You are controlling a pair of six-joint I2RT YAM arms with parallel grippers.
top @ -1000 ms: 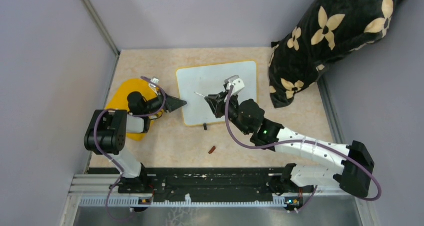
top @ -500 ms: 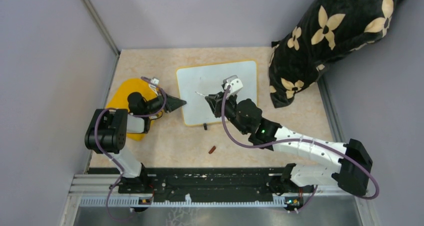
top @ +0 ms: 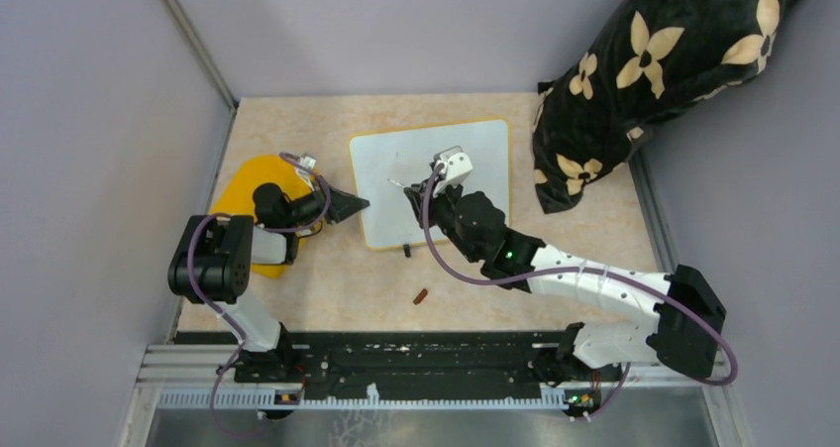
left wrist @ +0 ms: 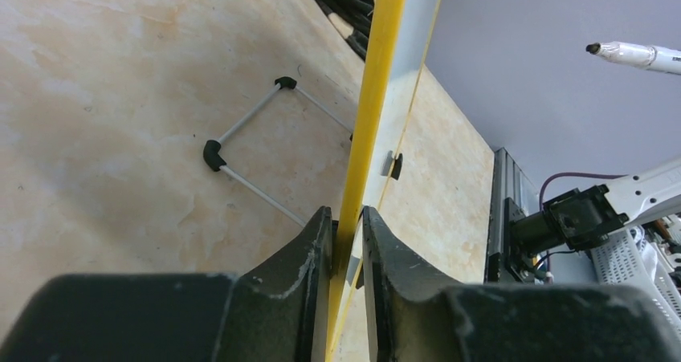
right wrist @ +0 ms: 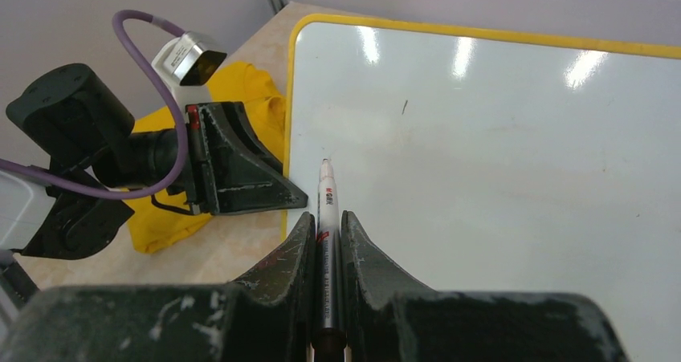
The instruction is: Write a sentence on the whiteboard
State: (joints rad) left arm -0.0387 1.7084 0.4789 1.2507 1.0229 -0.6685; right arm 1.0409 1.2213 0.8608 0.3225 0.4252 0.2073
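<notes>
The whiteboard (top: 396, 155) is propped up on the tan table, white with a thin yellow rim (left wrist: 377, 73). My left gripper (top: 365, 205) is still part open around its left edge, and the rim sits between the fingers (left wrist: 347, 217). Above the board's left part, my right gripper (top: 411, 197) is shut on a white marker (right wrist: 326, 193), whose tip points toward the board's far left corner. That marker's tip also shows in the left wrist view (left wrist: 634, 53). The sentence is not in view: the board face (right wrist: 498, 153) looks blank apart from a tiny dark mark (right wrist: 404, 105).
A yellow cloth (top: 253, 184) lies under the left arm. A black flowered cushion (top: 654, 80) leans at the back right. A small reddish cap (top: 421, 295) lies on the table in front of the board. A thin wire bracket (left wrist: 249, 149) shows beside the rim.
The left gripper's jaws have narrowed around the board's left rim. The right arm has shifted a little to the left with the marker still in its grip.
</notes>
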